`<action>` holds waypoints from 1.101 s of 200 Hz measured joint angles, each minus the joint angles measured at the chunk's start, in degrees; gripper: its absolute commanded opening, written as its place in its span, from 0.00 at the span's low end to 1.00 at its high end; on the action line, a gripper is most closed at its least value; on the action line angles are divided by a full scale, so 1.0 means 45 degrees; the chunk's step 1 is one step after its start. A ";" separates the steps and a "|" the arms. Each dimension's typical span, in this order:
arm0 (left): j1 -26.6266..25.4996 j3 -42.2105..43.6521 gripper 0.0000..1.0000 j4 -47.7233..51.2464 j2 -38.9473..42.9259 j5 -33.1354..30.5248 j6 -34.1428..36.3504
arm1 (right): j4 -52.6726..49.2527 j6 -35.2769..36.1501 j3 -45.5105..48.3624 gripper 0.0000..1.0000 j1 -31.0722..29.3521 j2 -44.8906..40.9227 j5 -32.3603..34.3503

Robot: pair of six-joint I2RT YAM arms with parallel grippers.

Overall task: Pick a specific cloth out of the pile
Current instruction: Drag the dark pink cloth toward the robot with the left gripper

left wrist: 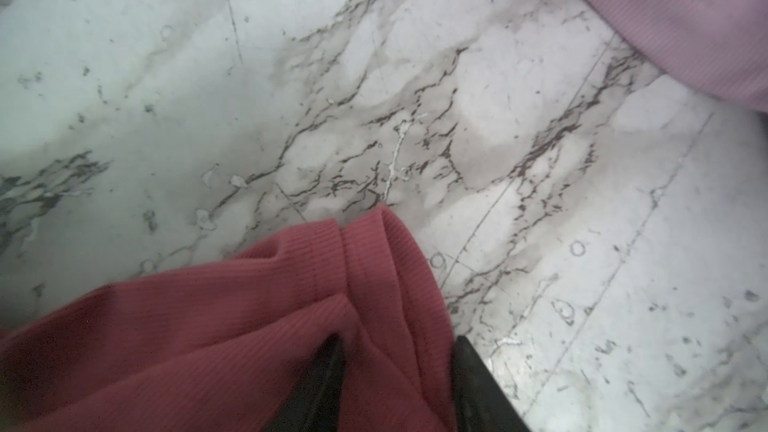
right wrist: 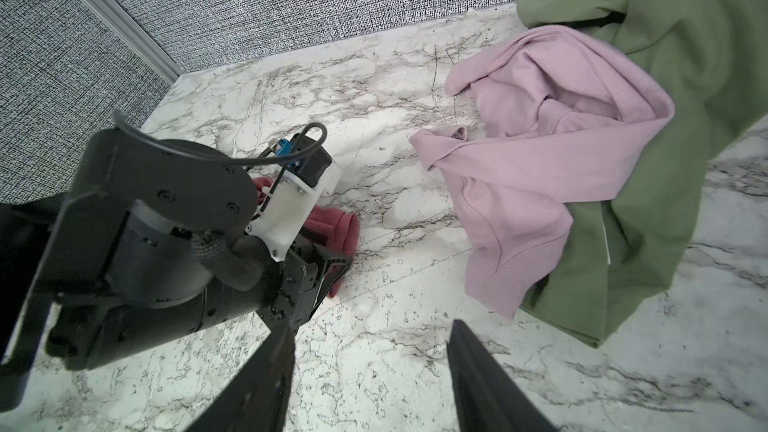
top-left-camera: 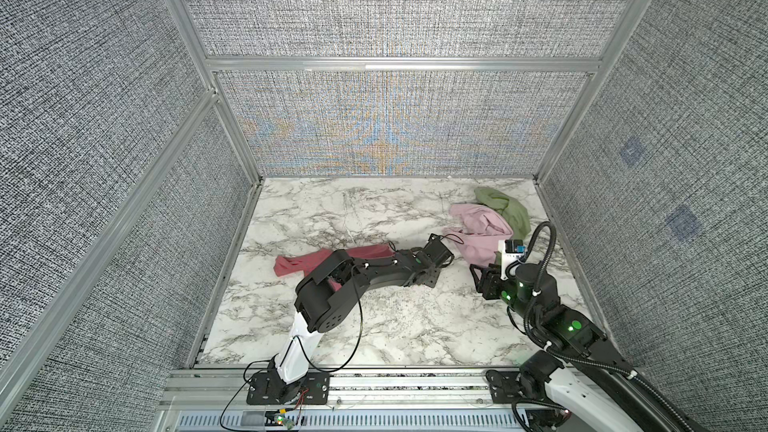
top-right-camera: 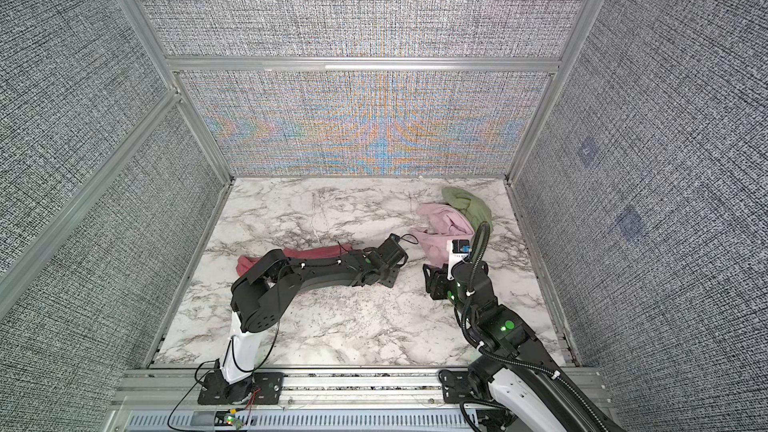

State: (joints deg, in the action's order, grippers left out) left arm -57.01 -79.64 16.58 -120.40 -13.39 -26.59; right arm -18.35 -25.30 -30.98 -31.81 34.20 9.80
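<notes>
The rose-red cloth point(top-left-camera: 299, 263) point(top-right-camera: 316, 252) lies stretched out on the marble table, left of centre and apart from the pile point(top-left-camera: 490, 222) at the back right. My left gripper point(left wrist: 399, 342) is low over the cloth's right end point(right wrist: 332, 226). A raised fold of the cloth point(left wrist: 249, 326) fills the gap between its two dark fingers, which are closing but do not yet grip it. My right gripper point(right wrist: 370, 326) point(top-left-camera: 484, 280) hangs open over bare marble just in front of the pile, with nothing between its fingers.
The pile holds a pale pink cloth point(top-left-camera: 478, 226) point(right wrist: 540, 160) lying partly over an olive green cloth point(top-left-camera: 505, 205) point(right wrist: 685, 118). Grey fabric walls with aluminium frames point(top-left-camera: 399, 64) close the table on three sides. The left arm point(top-left-camera: 332, 284) lies low across the middle of the table.
</notes>
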 measured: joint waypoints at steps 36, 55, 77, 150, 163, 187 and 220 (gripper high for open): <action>0.0005 0.0005 0.09 0.0136 -0.0049 -0.0515 -0.0039 | 0.0000 -0.0005 0.0005 0.61 0.0029 -0.0165 0.0005; 0.0005 0.0073 0.00 0.0121 -0.0019 -0.0641 -0.0087 | 0.0005 0.0000 -0.0053 0.61 0.0039 -0.0165 0.0010; 0.0000 0.0160 0.00 0.0087 0.0107 -0.0651 -0.0117 | 0.0005 0.0000 -0.0073 0.61 0.0039 -0.0165 0.0024; -0.0039 0.0015 0.00 0.0675 0.2341 -0.0612 -0.0189 | 0.0053 0.0160 -0.0452 0.61 0.0058 0.0214 0.0049; -0.0039 -0.0199 0.00 0.0675 0.2589 -0.0724 -0.0185 | 0.0078 0.0194 -0.0452 0.61 0.0058 0.0330 0.0044; 0.0097 -0.0471 0.00 0.0636 0.3104 -0.1049 -0.0107 | 0.0165 0.0306 -0.0520 0.61 0.0058 0.0568 0.0024; 0.0899 -0.0282 0.00 0.0578 0.4221 -0.1413 -0.0044 | 0.0457 0.0432 -0.0850 0.61 0.0073 0.1073 -0.0248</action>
State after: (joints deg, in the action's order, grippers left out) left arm -52.97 -80.90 19.18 -101.41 -19.75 -26.79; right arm -16.29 -23.35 -34.81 -31.48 39.03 8.69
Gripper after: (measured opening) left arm 0.076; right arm 0.609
